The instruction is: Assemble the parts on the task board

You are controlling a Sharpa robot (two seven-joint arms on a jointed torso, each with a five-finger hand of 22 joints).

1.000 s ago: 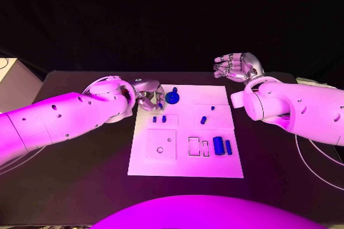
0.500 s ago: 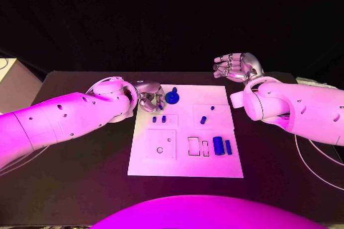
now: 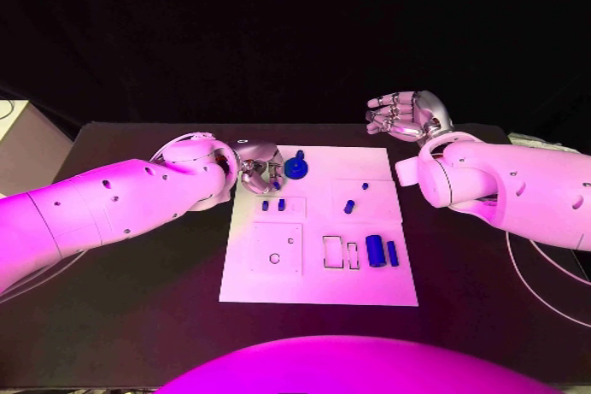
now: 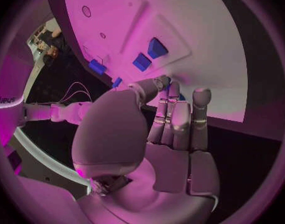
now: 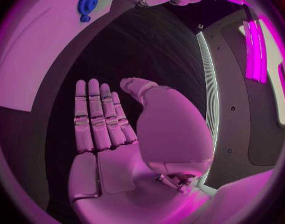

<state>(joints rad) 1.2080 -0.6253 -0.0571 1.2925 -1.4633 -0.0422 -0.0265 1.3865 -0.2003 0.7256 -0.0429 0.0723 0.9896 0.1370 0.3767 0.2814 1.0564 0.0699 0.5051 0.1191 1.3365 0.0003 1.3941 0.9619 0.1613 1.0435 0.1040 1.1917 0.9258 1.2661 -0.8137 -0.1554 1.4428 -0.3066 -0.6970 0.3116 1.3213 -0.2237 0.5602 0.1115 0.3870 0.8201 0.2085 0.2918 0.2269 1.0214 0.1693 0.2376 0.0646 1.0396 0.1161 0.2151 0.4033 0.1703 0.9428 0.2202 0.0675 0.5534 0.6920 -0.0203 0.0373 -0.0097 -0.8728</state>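
While the white task board (image 3: 318,227) lies flat in the middle of the black desk (image 3: 136,266), the left hand (image 3: 259,170) hangs over the board's far left corner, just beside a round blue part with a short stem (image 3: 297,166). In the left wrist view that hand's fingers (image 4: 180,117) are straight and close together, their tips over the board's edge, with a small blue piece seemingly held between them and the thumb (whether the tips touch the board cannot be told). The right hand (image 3: 404,114) is raised beyond the board's far right corner, over the desk's far side and well apart from every part; in the head view its fingers look curled, yet the right wrist view shows them (image 5: 95,117) lying side by side, nearly straight, with the thumb set apart and the palm bare.

Parts on the board:
- two small blue pegs (image 3: 273,205) standing side by side in a marked square near the left edge;
- a small blue piece (image 3: 348,207) and a smaller dot-like one (image 3: 365,186) in the square toward the right edge;
- two blue cylinders (image 3: 381,250) lying side by side toward the near right, just beside two outlined rectangular slots (image 3: 340,252);
- a square panel with a small hole (image 3: 276,248) toward the near left.
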